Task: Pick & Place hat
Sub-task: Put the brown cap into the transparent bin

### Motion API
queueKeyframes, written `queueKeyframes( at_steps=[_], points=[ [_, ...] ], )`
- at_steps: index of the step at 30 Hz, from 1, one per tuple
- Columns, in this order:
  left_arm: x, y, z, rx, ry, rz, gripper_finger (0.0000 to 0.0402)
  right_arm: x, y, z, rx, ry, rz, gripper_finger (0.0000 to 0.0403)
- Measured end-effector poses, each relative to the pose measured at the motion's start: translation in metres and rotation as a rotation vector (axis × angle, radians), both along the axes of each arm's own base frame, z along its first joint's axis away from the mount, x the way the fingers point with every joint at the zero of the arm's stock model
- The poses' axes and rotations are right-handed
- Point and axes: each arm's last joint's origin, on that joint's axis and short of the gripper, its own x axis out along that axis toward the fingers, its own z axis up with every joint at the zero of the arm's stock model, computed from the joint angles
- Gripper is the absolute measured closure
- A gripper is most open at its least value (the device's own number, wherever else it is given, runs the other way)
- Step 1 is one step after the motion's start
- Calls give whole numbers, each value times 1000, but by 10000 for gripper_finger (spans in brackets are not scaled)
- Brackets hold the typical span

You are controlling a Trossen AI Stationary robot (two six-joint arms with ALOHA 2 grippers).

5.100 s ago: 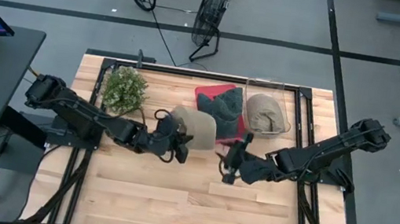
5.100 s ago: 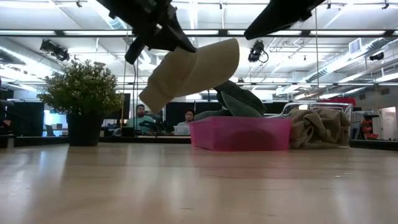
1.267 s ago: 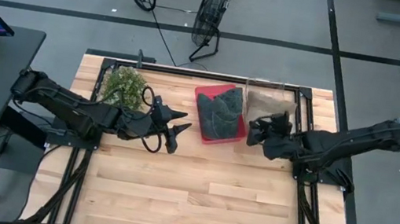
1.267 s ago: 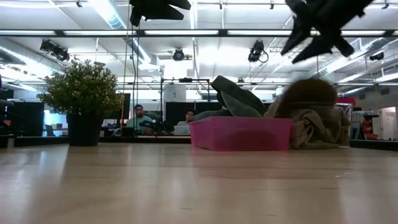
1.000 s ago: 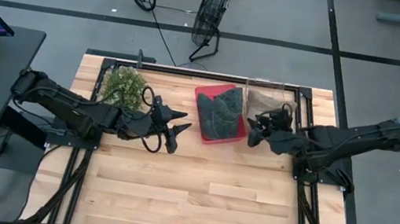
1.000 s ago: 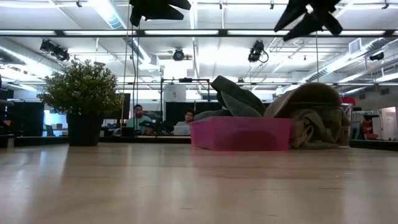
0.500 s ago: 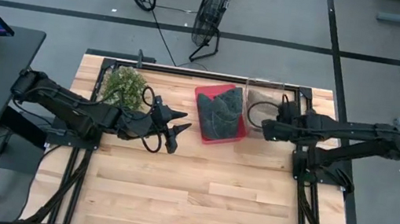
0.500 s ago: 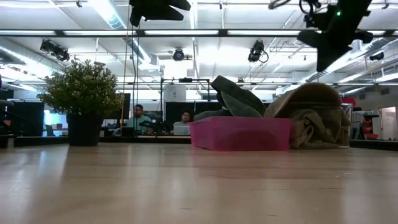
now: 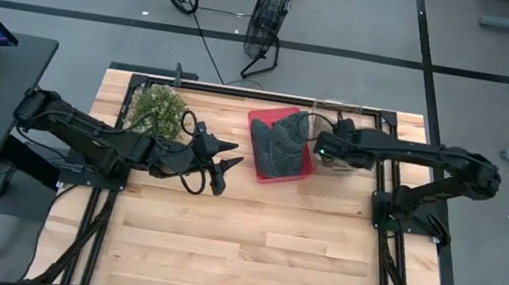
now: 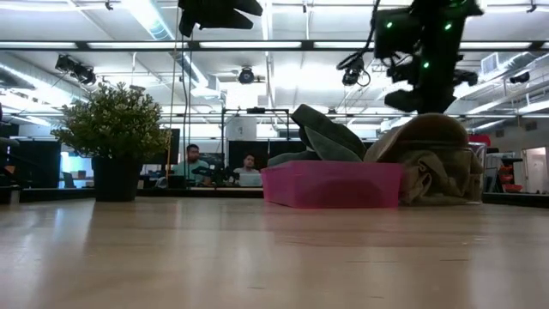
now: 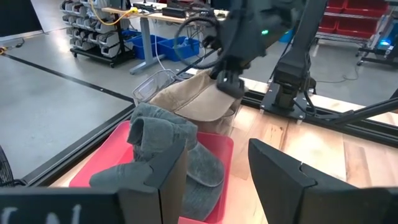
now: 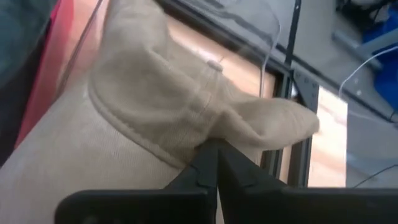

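A tan hat point(image 10: 429, 142) lies on top of another in the clear bin point(image 9: 346, 107) at the table's far right, its dome showing in the left wrist view point(image 11: 199, 102). My right gripper point(image 9: 317, 148) is shut directly above it, tips down on the cloth point(image 12: 210, 146). My left gripper point(image 9: 226, 167) hangs open above the table, left of the pink bin point(image 9: 277, 174), holding nothing. That bin holds grey hats point(image 11: 168, 140). My right gripper meets the tan hat with its shut fingertips at a seam on the hat's top point(image 12: 205, 127), coming from above and slanting down. Whether any cloth is caught between the tips cannot be told. The hat rests in the clear bin on the one beneath it.
A potted plant point(image 9: 158, 111) stands at the far left of the table. The near half of the wooden table point(image 9: 248, 253) is bare wood. Black frame rails point(image 9: 382, 202) run along the table's sides. People sit in the room beyond point(image 10: 196, 163).
My right gripper has swung from the middle of the table to the clear bin at the far right, come down onto the tan hat, and shut. The hat has stayed in the bin.
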Motion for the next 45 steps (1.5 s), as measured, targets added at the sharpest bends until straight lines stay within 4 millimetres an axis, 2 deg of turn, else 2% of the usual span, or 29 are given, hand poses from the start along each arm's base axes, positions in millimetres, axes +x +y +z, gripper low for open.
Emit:
queueKeyframes(
  at_steps=[7,12,15,21,26,30,34,38,45],
  points=[
    [0,0,-1,2,8,0,225,19,-28,-6,-135,-23,35,399],
    [-1,0,-4,9,45,0,225,29,-34,-4,-109,-106,107,401],
    [-2,0,-6,13,63,0,225,30,-34,-3,-111,-83,141,401],
    [-2,0,-6,5,64,3,225,18,-35,-1,-202,8,48,402],
    [-2,0,-6,5,64,3,225,-1,-45,-6,-173,22,-145,402],
    [-2,1,-6,5,64,3,225,-12,-59,-20,-113,0,-226,402],
    [-2,1,-6,5,64,3,225,-14,-70,-32,-128,-13,-189,403],
    [-2,1,-6,5,64,3,225,-9,-75,-34,-142,-5,-98,403],
    [-2,1,-7,7,78,4,225,3,-68,-33,-93,91,168,403]
  ],
)
